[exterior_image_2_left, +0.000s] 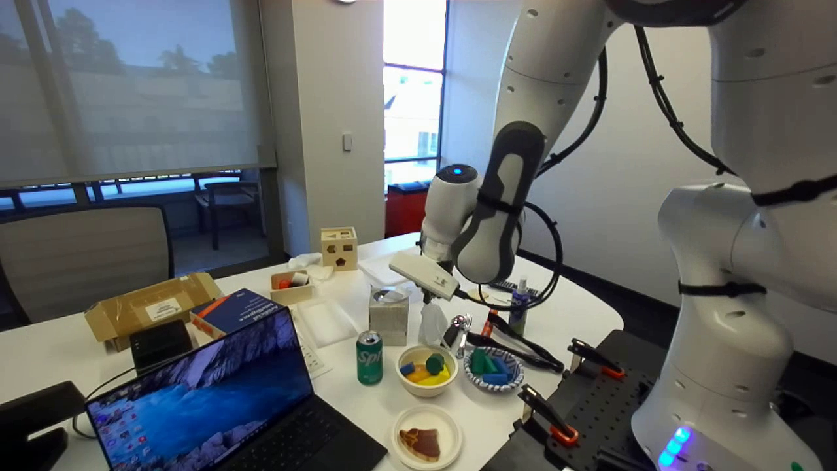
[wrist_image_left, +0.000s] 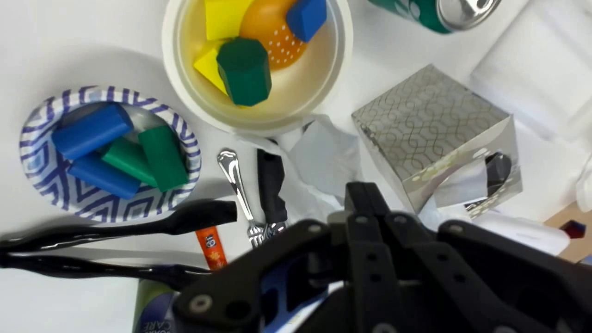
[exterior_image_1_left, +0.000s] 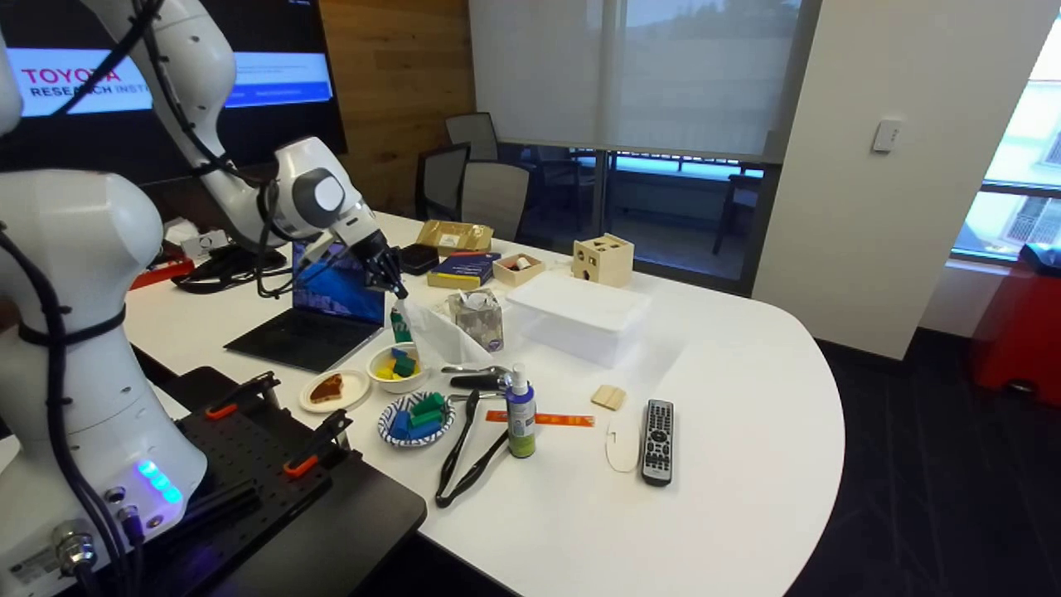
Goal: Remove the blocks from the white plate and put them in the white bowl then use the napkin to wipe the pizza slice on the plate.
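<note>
One laptop (exterior_image_1_left: 305, 338) stands unfolded at left on the white table (exterior_image_1_left: 721, 373), as seen in an exterior view. Next along: white plate (exterior_image_1_left: 357, 388) bearing the pizza slice (exterior_image_1_left: 327, 389), which lies flat. Just beside the plate, white bowl (exterior_image_1_left: 399, 386): contains yellow, blue and green blocks (exterior_image_1_left: 404, 366) plus, per wrist view, an orange piece (wrist_image_left: 275, 30) with white dots. Green can (exterior_image_1_left: 400, 325) stands upright near the bowl. Gripper (exterior_image_1_left: 403, 293) hangs above the table, jaws clenched on the napkin (exterior_image_1_left: 443, 336); in both exterior views the napkin drapes down from the tips. Whether its lower edge touches anything below is unclear. Patterned bowl (exterior_image_1_left: 413, 442), near the white bowl: two blue and two green blocks inside, counted in wrist view. Black tongs (wrist_image_left: 203, 218) lie to the right of this, arms spread. Tissue box (exterior_image_1_left: 481, 322) stands just beside the napkin, partly hidden by it in an exterior view. Spray bottle (exterior_image_1_left: 520, 419) follows, upright, near the tongs. White bin (exterior_image_1_left: 580, 305) sits beyond it, well apart from the pizza slice. Rightmost of the items noted: remote (exterior_image_1_left: 658, 442), lying flat with buttons up, well apart from the bowls.
</note>
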Action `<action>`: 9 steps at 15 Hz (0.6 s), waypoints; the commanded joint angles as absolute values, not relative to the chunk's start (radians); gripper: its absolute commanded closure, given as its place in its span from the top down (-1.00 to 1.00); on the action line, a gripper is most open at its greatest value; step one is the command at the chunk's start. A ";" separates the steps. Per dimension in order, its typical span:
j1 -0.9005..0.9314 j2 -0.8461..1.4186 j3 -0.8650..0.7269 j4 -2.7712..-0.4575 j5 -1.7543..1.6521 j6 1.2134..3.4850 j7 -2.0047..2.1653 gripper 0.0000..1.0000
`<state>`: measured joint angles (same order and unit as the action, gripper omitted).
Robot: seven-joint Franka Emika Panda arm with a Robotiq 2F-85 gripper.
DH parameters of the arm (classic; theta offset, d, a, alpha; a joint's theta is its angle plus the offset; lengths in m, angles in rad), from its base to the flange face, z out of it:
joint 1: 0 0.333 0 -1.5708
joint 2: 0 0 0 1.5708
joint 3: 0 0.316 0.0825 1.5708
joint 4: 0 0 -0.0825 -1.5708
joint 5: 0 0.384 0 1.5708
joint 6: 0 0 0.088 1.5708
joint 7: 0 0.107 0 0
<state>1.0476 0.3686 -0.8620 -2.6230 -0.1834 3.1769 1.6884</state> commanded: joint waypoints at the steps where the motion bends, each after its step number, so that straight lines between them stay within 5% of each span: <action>1: 1.326 0.230 -1.077 -2.740 -0.251 3.180 1.660 -1.00; 6: 1.620 0.030 -1.240 -2.837 -0.293 3.129 1.664 -1.00; 9: 1.630 -0.115 -1.186 -2.790 -0.331 2.960 1.704 -1.00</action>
<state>1.6141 0.0769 -1.1859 -2.7895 -0.2854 3.0926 1.6937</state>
